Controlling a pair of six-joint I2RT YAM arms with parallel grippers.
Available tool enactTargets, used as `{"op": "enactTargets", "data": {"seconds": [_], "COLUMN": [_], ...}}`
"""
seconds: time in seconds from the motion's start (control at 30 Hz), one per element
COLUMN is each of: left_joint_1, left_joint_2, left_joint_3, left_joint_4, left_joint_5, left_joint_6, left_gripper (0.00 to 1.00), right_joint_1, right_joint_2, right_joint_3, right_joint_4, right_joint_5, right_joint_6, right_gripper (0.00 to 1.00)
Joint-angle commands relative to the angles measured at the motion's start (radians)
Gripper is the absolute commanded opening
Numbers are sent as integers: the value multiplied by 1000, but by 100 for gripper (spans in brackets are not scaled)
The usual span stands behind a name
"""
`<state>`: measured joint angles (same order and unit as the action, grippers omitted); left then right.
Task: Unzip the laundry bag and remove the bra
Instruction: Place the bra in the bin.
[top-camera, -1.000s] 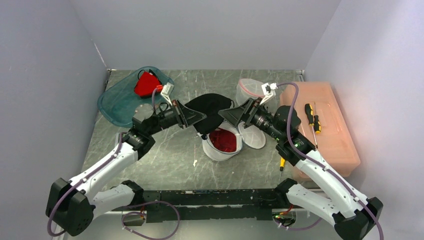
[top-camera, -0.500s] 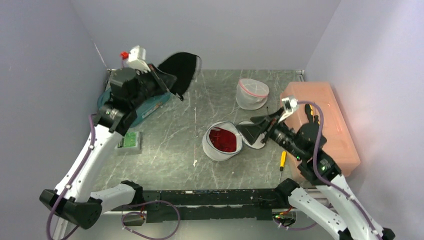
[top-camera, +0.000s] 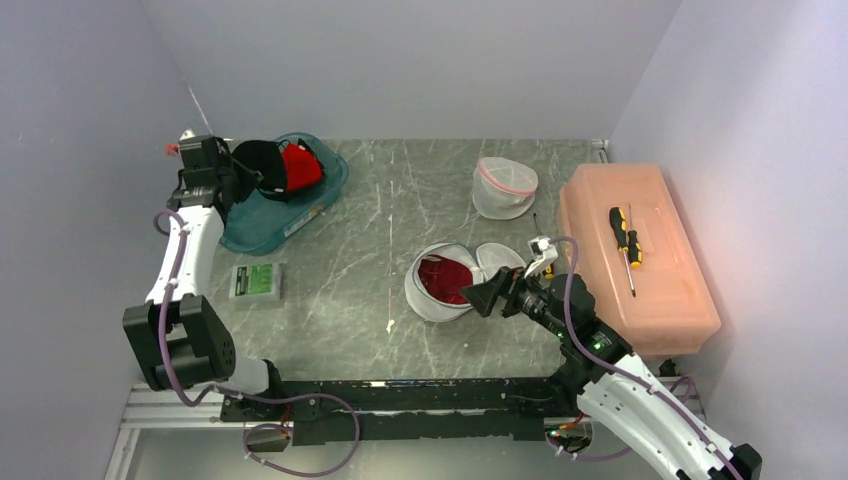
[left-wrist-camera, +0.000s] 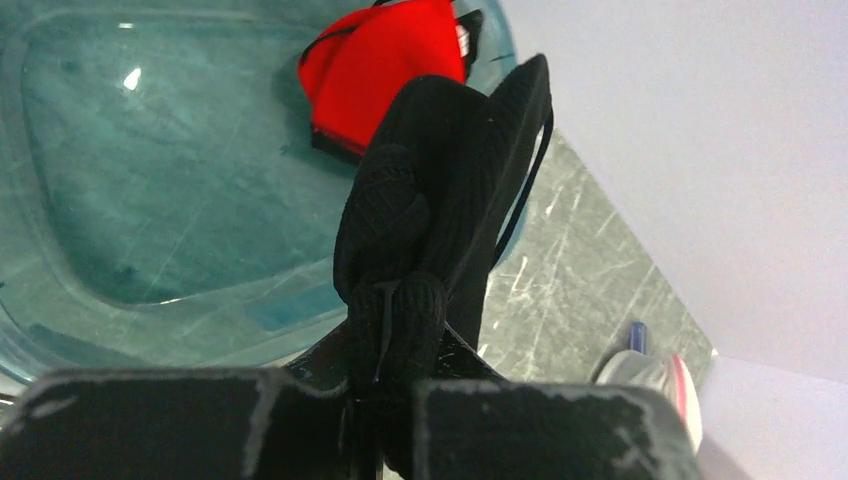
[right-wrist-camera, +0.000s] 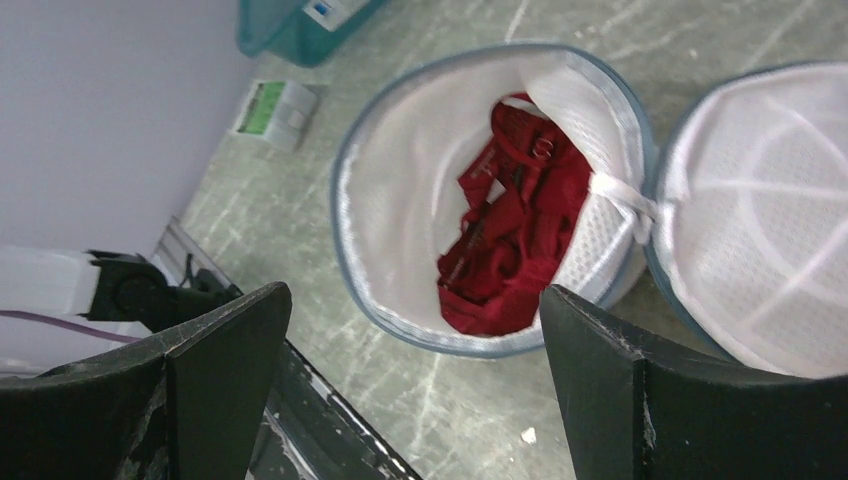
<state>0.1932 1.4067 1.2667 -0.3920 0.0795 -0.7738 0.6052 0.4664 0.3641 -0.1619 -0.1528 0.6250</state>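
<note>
The white mesh laundry bag (top-camera: 428, 298) lies unzipped mid-table with its lid (top-camera: 503, 258) flipped to the right. A dark red bra (top-camera: 446, 279) sits inside it, also seen in the right wrist view (right-wrist-camera: 510, 240) within the bag's rim (right-wrist-camera: 350, 220). My right gripper (top-camera: 492, 294) stands open just right of the bag, nothing between its fingers (right-wrist-camera: 410, 300). At the far left, my left gripper (top-camera: 232, 176) is shut on a black bra (top-camera: 262, 163), holding it over the teal bin (top-camera: 285, 218). In the left wrist view the black bra (left-wrist-camera: 440, 200) hangs above a bright red bra (left-wrist-camera: 385, 60).
A second, zipped mesh bag (top-camera: 503, 187) stands at the back. An orange lidded box (top-camera: 650, 290) with a screwdriver (top-camera: 620, 232) on top fills the right side. A green packet (top-camera: 256, 280) lies near the left arm. Grey walls close in left, right and behind.
My left arm swung from the table's middle to the far left, carrying the black bra over the teal bin. My right arm drew back toward the near edge, still open.
</note>
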Motion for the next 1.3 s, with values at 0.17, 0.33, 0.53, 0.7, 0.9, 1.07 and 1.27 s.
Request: {"op": "enactTargets", "data": {"seconds": [0.17,0.33,0.53,0.7,0.9,1.07,1.27], "left_joint_1": [-9,-9,9,46,63,72,75], "left_joint_2": [123,218,242,269,336,382,423], "left_joint_3": [-47,-31,-61,-94,-104,-114,-127], "left_joint_4": [242,243,255,265,285,332,385], "left_joint_5": [-175,-242,-269,-242,-203,-150,-101], "left_joint_6": [-125,-151,-116,-114,-125,-121,-117], "left_gripper": [3,3,3,3,3,3,9], "right_joint_1": [1,0,0,0,-1,0,1], "right_joint_2": [-79,-115,-139,-127,-99,-94,-85], "right_joint_3": [35,85,102,102,108,116,115], "right_joint_4": [122,63,21,27,47,35,37], "right_joint_5": [-32,-18,-5,0,-9,-1,1], "right_joint_6": [-27,-63,-76,-79,-77,-80,-79], "right_gripper": [98,98,98,98,98,98,98]}}
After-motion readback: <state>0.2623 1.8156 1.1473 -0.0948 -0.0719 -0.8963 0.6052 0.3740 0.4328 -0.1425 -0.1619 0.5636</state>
